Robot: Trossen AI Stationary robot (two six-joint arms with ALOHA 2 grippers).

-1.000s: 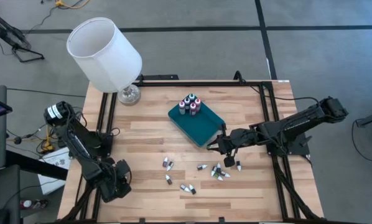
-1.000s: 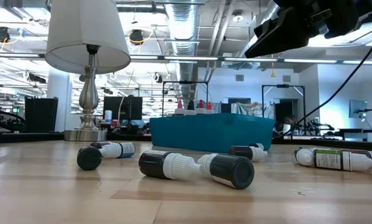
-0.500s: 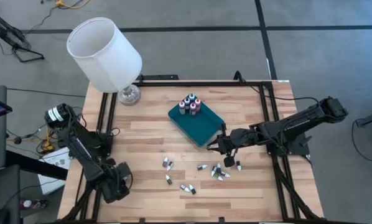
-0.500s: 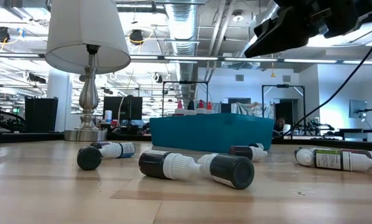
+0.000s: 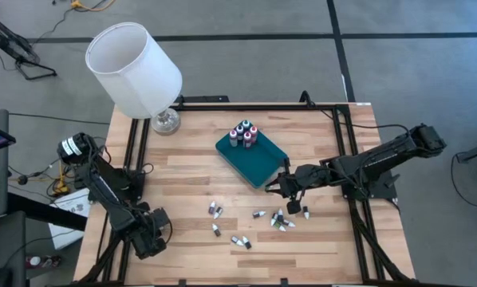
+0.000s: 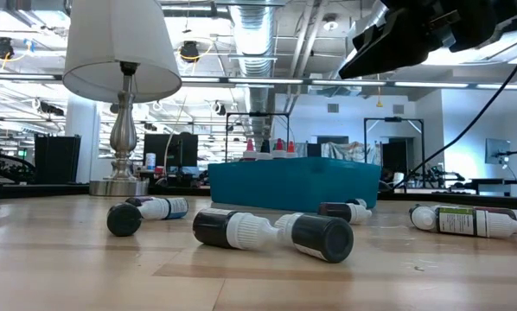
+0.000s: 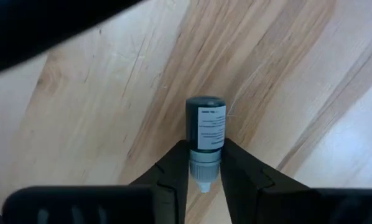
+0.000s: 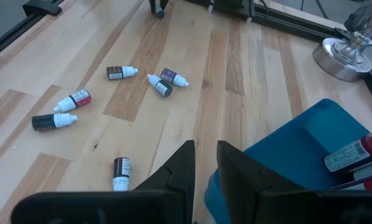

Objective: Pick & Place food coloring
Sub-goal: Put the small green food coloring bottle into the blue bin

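Note:
Several food coloring bottles [image 5: 278, 217] lie loose on the wooden table, also seen in the low view [image 6: 267, 233]. More bottles stand upright [image 5: 243, 134] in the far corner of the teal tray [image 5: 262, 163]. At the table's near left corner my left gripper [image 5: 152, 237] points straight down, shut on a dark, white-labelled bottle [image 7: 204, 127] that the high view hides. My right gripper [image 5: 282, 185] hovers slightly open over the tray's near corner [image 8: 285, 155], nothing between its fingers [image 8: 183, 165]. My left gripper pinches the bottle at its grey cap end [image 7: 204, 164] between its two fingers [image 7: 173, 168], one on each side. The fingers come from above, pointing down. The dark body sticks out beyond the fingertips, and the bottle appears to lie flat on the wood.
A lamp with a white shade [image 5: 135, 68] stands at the table's far left corner. Black frame rails [image 5: 346, 143] run along the left, right and far edges. Bare wood lies between the left gripper and the scattered bottles.
My left gripper has rolled a little about its downward axis over the table's near left corner. The loose bottles have stayed put.

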